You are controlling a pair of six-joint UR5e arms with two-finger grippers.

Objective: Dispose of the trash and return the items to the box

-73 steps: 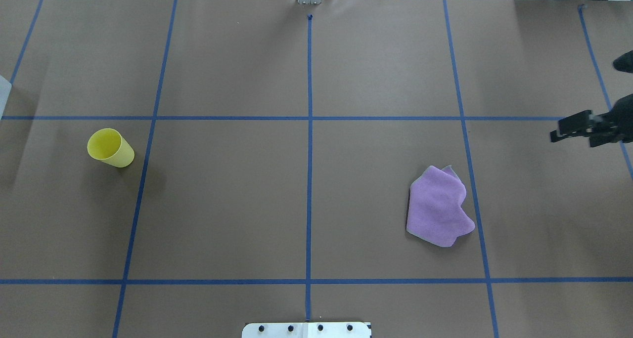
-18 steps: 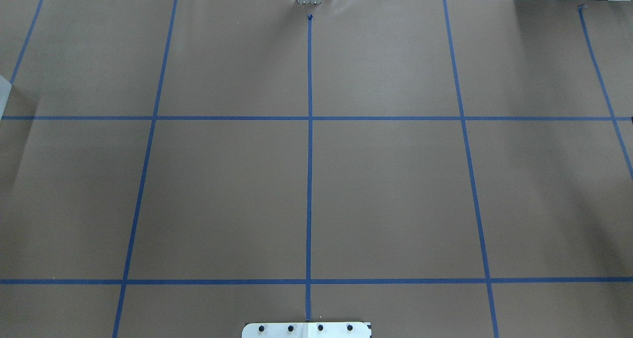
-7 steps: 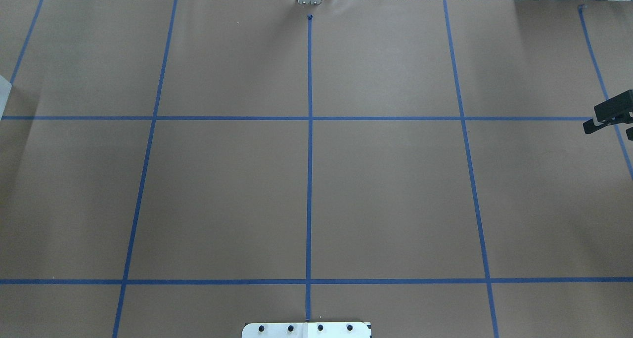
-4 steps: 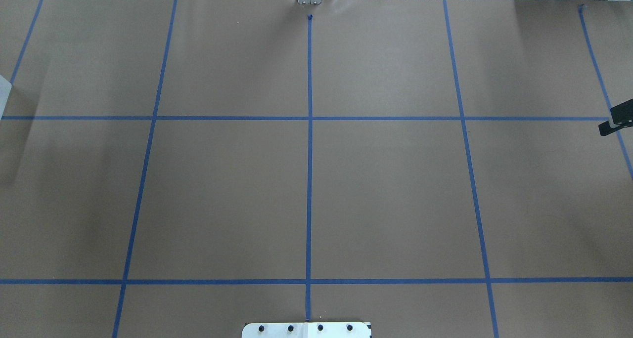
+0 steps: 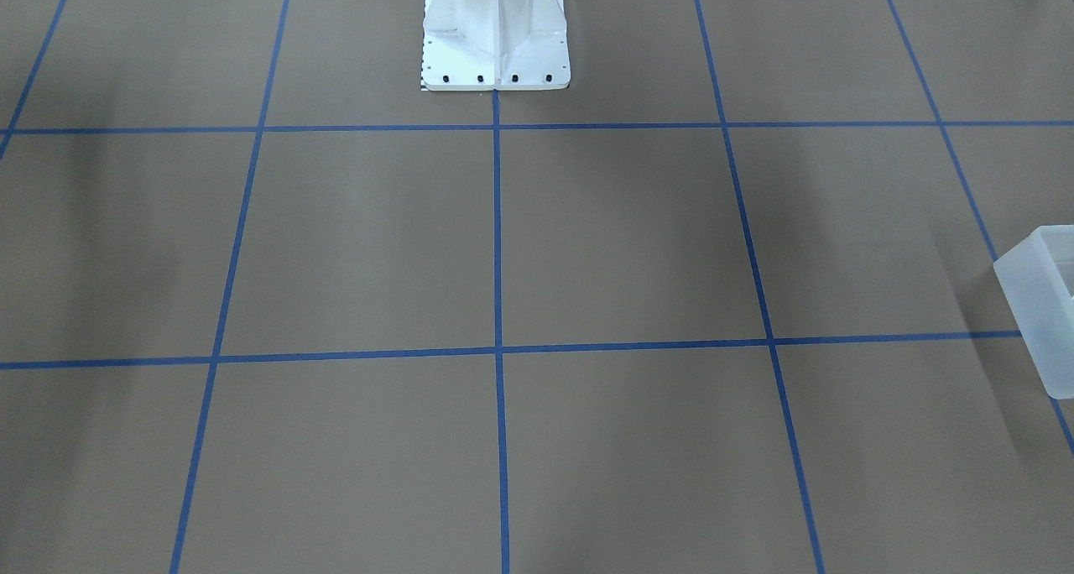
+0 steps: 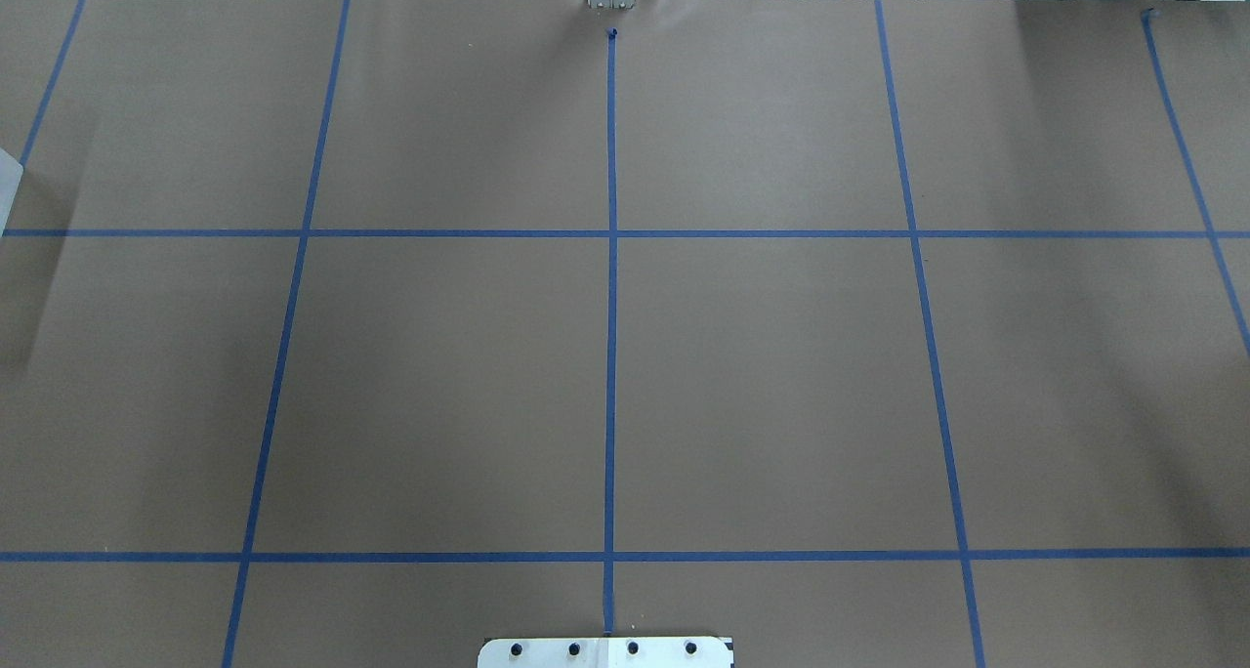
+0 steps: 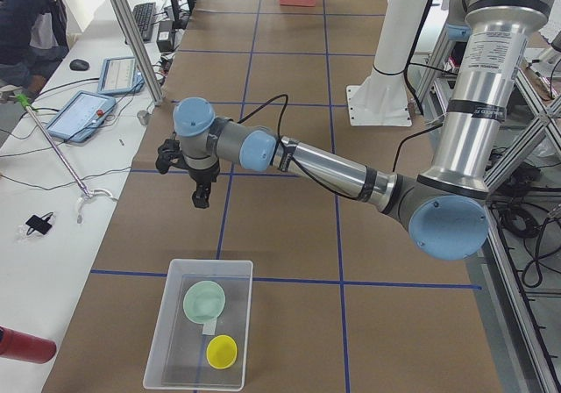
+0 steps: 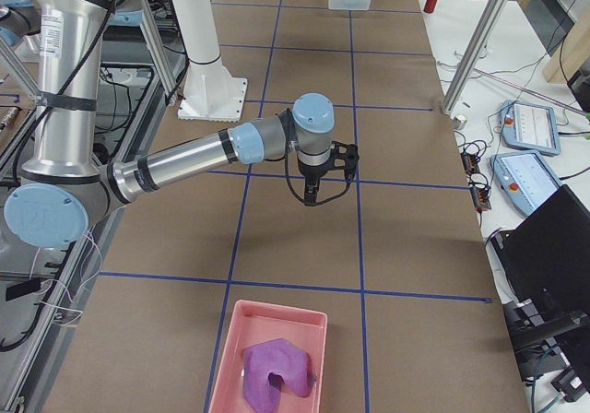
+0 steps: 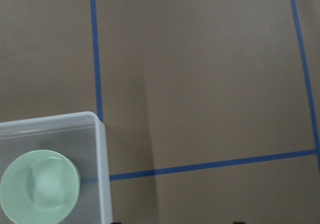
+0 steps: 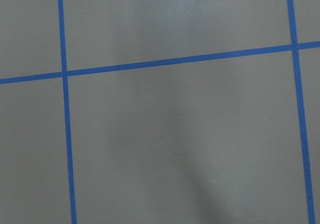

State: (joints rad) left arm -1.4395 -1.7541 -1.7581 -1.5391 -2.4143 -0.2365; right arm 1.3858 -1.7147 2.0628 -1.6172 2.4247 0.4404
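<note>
1. Mint-green plastic, glossy inside: the bowl (image 7: 203, 301) is sitting upright in the box (image 7: 209, 262), toward the end nearer the left gripper (image 7: 201, 202). Your left wrist camera is showing it tucked into one corner.
2. Handling, as a judgement: the bowl is looking light, stiff and slick. If you are lifting it out, you are best pinching the rim, one finger inside and one outside. A squeeze across the full width is likely slipping on the smooth wall.
3. Yellow cup (image 7: 221, 351): it is resting in the same box, near the bowl. You are not seeing the two touch.
4. Box: frosted and straight-walled, it is standing on the paper-covered table (image 6: 781, 355) at the robot's left end.
5. Purple cloth (image 8: 275, 369): it is lying crumpled in the pink tray (image 8: 277, 310) at the robot's right end. It is looking soft and limp.
6. Left gripper: it is hanging fingers-down over the table, near the box but apart from it. You cannot tell from this side view whether it is parted or closed.
7. Right gripper (image 8: 312, 198): it is hanging fingers-down over the table, well apart from the tray. Here too you cannot tell how its jaws are standing.
8. Progress, as a judgement: with bowl and cup boxed and cloth in the tray, the task is looking close to finished.
</note>
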